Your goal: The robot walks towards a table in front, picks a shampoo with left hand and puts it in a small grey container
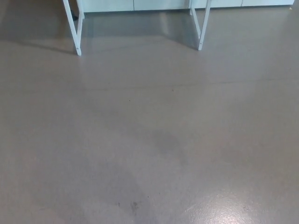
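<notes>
Along the top edge of the head view stand only the white legs of the table (74, 29), one pair at the left and one nearer the right, with pale panels (159, 4) behind. Bare grey floor (149, 140) fills the rest, probably because the robot is well short of the table. The shampoo and small grey container are out of frame. Neither the left hand nor the right hand shows, so their state cannot be told.

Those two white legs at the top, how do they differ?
The left leg slants down toward the right; the right leg slants down toward the left. The left leg's foot sits lower than the right leg's. Both are thin, white, standing on the grey floor.
</notes>
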Tool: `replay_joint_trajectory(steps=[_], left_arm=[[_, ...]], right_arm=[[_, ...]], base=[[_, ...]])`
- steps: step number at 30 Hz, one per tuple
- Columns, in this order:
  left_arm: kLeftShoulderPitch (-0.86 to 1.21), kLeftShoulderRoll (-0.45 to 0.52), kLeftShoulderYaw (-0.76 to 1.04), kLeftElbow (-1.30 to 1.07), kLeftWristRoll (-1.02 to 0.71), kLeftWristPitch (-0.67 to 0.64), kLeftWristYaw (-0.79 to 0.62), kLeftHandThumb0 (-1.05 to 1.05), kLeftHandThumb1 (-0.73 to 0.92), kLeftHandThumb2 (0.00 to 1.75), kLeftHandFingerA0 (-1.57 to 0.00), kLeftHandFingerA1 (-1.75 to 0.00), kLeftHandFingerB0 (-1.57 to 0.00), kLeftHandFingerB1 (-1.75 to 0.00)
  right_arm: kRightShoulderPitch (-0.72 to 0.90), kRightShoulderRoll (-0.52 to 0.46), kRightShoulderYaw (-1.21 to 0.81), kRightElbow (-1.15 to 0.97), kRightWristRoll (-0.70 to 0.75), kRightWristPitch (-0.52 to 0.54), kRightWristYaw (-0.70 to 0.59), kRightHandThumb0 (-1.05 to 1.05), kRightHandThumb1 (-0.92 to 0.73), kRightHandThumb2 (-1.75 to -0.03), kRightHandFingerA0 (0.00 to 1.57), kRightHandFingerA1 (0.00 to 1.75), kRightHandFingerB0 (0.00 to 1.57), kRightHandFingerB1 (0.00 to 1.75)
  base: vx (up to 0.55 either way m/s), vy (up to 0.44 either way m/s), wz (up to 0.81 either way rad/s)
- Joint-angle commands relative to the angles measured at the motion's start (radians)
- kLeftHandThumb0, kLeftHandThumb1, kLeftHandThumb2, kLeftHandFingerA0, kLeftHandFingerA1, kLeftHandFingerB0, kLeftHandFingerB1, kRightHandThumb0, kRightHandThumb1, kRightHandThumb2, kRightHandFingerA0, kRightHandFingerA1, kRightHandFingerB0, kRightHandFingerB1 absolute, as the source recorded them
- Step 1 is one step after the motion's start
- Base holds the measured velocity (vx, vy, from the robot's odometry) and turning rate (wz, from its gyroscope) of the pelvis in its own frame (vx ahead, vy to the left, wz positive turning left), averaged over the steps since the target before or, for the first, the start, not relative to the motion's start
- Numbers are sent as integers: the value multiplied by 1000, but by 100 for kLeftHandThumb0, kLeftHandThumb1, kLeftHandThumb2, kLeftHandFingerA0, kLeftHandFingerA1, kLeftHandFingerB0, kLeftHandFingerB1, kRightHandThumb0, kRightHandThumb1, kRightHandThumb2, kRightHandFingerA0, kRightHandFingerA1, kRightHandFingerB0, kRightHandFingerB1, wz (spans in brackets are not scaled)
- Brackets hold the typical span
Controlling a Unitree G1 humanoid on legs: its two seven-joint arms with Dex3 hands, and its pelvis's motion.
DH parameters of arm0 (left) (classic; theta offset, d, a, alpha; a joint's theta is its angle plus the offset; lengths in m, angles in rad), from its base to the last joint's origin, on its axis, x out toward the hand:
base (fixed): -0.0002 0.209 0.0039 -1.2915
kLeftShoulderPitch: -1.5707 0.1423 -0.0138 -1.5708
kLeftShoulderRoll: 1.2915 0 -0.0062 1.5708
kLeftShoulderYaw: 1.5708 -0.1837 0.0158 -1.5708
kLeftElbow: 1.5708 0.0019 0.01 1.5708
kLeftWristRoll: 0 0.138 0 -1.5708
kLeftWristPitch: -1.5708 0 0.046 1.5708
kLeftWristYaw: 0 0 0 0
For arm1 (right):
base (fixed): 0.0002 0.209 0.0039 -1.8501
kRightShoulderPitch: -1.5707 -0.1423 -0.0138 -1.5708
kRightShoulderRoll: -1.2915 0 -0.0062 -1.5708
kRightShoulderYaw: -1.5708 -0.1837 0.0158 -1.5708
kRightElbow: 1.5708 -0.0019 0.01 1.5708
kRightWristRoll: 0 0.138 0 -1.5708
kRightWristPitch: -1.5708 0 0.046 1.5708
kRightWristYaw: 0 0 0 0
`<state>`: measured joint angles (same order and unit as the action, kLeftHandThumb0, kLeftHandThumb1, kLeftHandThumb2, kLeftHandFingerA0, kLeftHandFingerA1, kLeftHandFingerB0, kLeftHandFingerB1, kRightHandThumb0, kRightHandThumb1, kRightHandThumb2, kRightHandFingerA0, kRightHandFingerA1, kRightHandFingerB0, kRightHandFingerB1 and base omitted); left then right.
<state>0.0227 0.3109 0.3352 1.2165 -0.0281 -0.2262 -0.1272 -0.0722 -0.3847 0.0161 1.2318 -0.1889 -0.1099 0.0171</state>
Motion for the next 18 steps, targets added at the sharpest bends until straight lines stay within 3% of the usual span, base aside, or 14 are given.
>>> replay_joint_trajectory(steps=[1,4,5,9,13,14,17,18], left_arm=[[21,23,16,34,-36,-42,-54,-16,69,64,-50,-46,-43,-41],[18,26,8,41,-32,-49,-48,-16,69,64,-50,-46,-43,-41],[24,27,0,40,-22,-59,-35,-22,64,59,-58,-48,-44,-39],[34,32,-26,36,-5,-81,-9,-22,64,59,-59,-47,-44,-39],[24,35,-43,39,-1,-85,-3,-24,63,59,-58,-46,-43,-38],[24,39,-58,38,11,-94,13,-33,53,71,-58,-54,-41,-46],[23,43,-72,41,10,-100,23,-33,53,71,-58,-54,-41,-46],[15,44,-68,43,-1,-89,11,-21,63,59,-58,-47,-41,-38]], right_arm=[[20,-17,-12,37,9,-21,0,-22,-65,-59,68,48,46,38],[18,-16,-17,43,12,-24,2,-22,-65,-59,68,48,46,38],[30,-16,-12,35,7,-42,-1,-24,-68,-60,73,52,48,40],[48,-19,4,21,-8,-72,-2,-25,-69,-60,72,51,48,39],[47,-21,2,17,-3,-71,-6,-25,-68,-60,75,52,48,39],[40,-17,2,36,-5,-71,-13,-25,-67,-60,74,50,47,38],[36,-15,3,49,-5,-73,-17,-25,-67,-60,74,50,47,38],[36,-15,0,45,-1,-77,-15,-25,-67,-60,75,51,48,39]], base=[[-115,-41,17],[-19,37,55],[-15,61,-18],[40,96,-4],[138,318,-13],[287,438,-27],[241,318,-14],[243,157,0]])
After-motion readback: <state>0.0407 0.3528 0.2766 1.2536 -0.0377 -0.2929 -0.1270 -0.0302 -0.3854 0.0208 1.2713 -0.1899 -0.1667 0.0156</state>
